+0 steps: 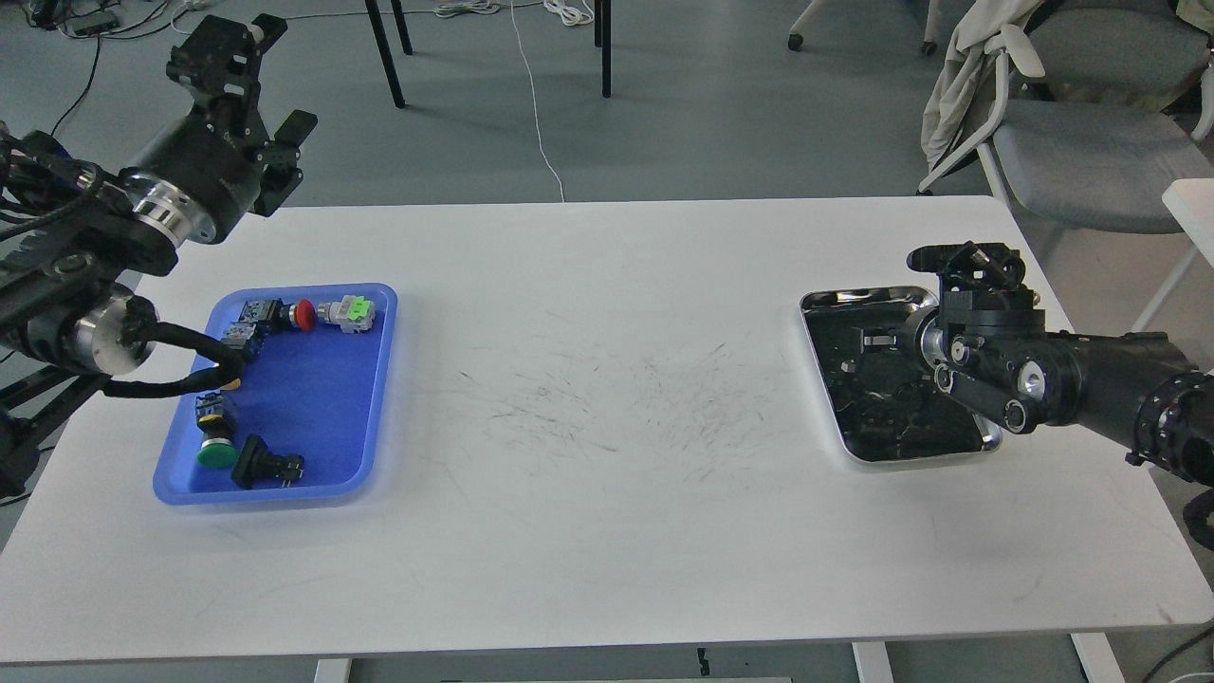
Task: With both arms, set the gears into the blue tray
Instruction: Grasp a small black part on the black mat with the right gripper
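The blue tray [375, 379] lies at the table's left side, holding push-button switches [217, 436] and a black plug [266, 462], but no gear that I can make out; the gears [901, 398] appear only as dark shapes against the dark bottom of the steel tray [858, 298] at the right (too murky to count). The right gripper [967, 261] hangs at that tray's far right edge, seen dark and end-on, so whether it stands apart or closed I cannot tell; the left gripper [254, 57] is raised beyond the table's far left corner, its fingers spread and empty. A gear will likely be light, stiff and slippery; pinching across the rim seems best.
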